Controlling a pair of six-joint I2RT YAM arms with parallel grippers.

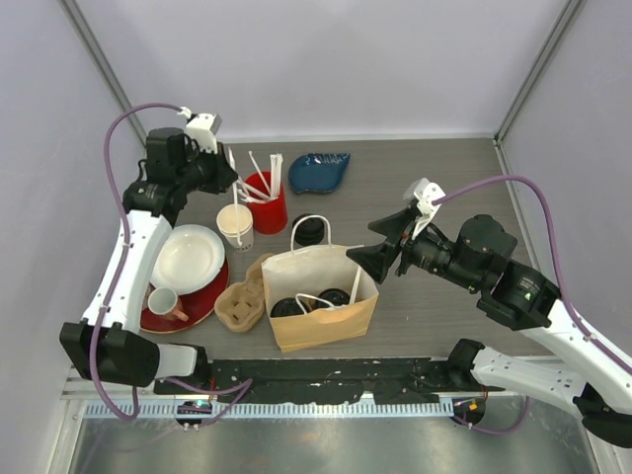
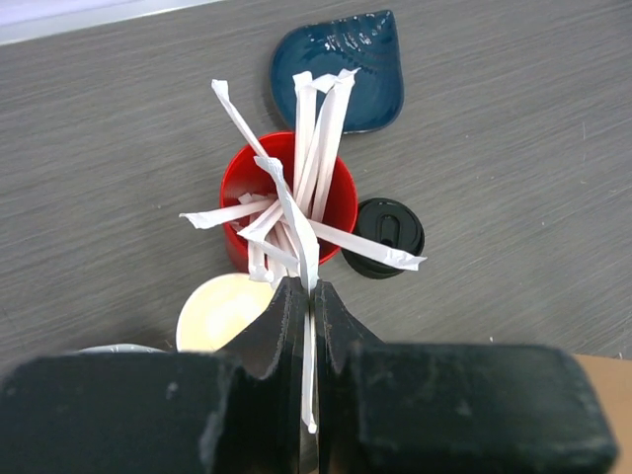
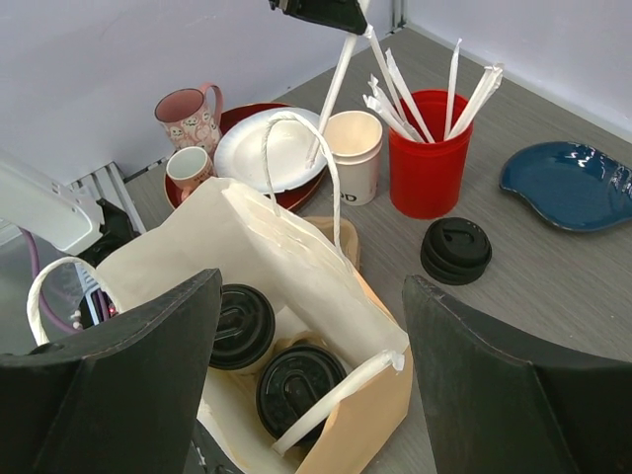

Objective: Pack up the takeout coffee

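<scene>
1. We are pinching the left gripper (image 2: 309,293) tight on one white stick (image 2: 308,365), which is running up between the two fingers and out past their tips.
2. Just ahead of those fingertips the red cup (image 2: 286,193) is standing upright, with more wrapped sticks fanning out of it in every direction.
3. Beyond the red cup from this gripper, the dish (image 2: 341,79) is lying flat on the table (image 2: 513,148).
4. Below the gripper and a little to its left, the open cup (image 2: 222,311) is standing just beside the red cup, with nothing covering it.
5. Ahead and to the right of the left gripper, the lid (image 2: 388,237) is lying on the table near the red cup, apart from the open cup.
6. We are holding the right gripper (image 3: 311,286) with its jaws spread wide and nothing between them, hovering over the mouth of the bag (image 3: 296,262).
7. Under that gripper, nearer the left-hand finger in its wrist view, two lidded cups (image 3: 242,326) are sitting side by side inside the bag, so that is where the packed coffee is resting.
8. A bagged stick (image 3: 336,395) is leaning across the bag beside them.
9. Past the bag from the right gripper, a white plate (image 3: 257,148) is resting on a red one, with a pink mug (image 3: 188,114) behind it.
10. On the far side of the bag from the right gripper, a cardboard tray (image 1: 242,301) is lying against the bag.
</scene>
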